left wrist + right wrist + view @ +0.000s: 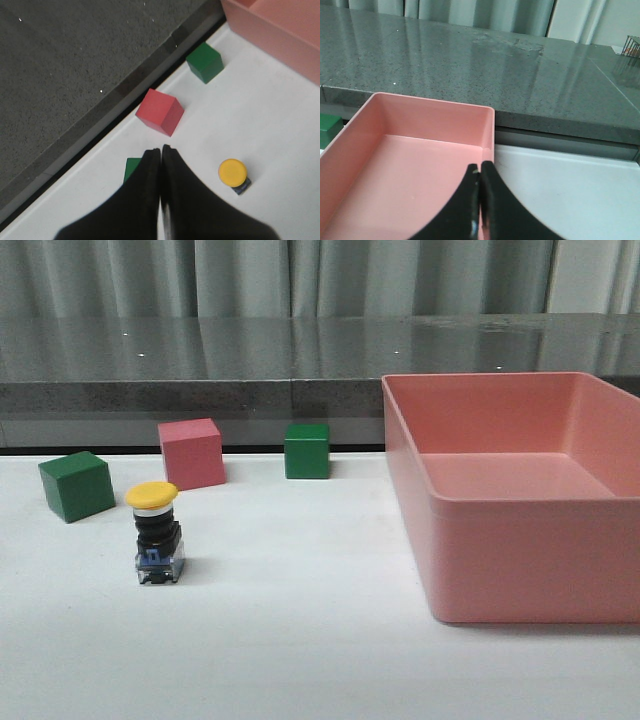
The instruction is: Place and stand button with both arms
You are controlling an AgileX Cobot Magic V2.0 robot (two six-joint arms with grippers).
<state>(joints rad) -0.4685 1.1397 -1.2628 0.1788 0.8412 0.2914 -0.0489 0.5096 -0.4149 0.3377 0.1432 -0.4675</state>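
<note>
Button (157,533) stands upright on the white surface (300,640), yellow cap up, just in front of the pink cube (191,452) and beside a green cube (76,485). My left tool (160,150) hangs off to the side of it, tips together, empty. My right tool (479,172) likewise pressed together over the pink bin (410,165)

The left fingers (150,165) hide most of one green cube (131,168).
</note>
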